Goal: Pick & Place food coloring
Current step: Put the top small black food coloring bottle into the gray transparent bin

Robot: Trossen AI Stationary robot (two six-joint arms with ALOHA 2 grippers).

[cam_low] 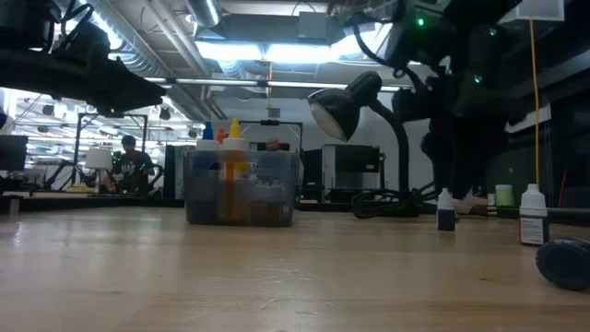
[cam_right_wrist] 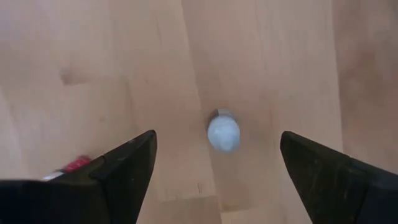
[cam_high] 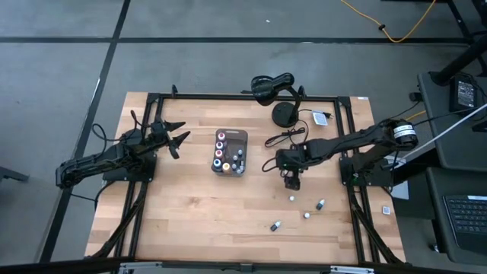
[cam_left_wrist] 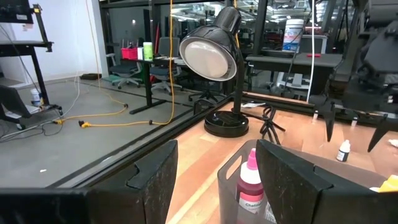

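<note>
Several tiny food coloring bottles stand upright in the gray tray (cam_high: 230, 138) at the table's middle; the left wrist view shows a pink-capped one (cam_left_wrist: 250, 179) among them. More bottles are loose on the wood near the right arm: two standing upright and two lying down (cam_high: 275, 225). My right gripper (cam_high: 293, 183) points down, open, above the white-capped bottle (cam_right_wrist: 223, 132), its fingers wide on either side and clear of it. My left gripper (cam_high: 181, 138) hovers open, left of the tray.
A black desk lamp (cam_high: 272, 85) on a round base (cam_high: 285, 113) stands with its cable (cam_high: 293, 135) at the far edge, behind the tray. Black frame rails border the tabletop (cam_high: 198, 205). Bare wood lies near and left of the loose bottles.
</note>
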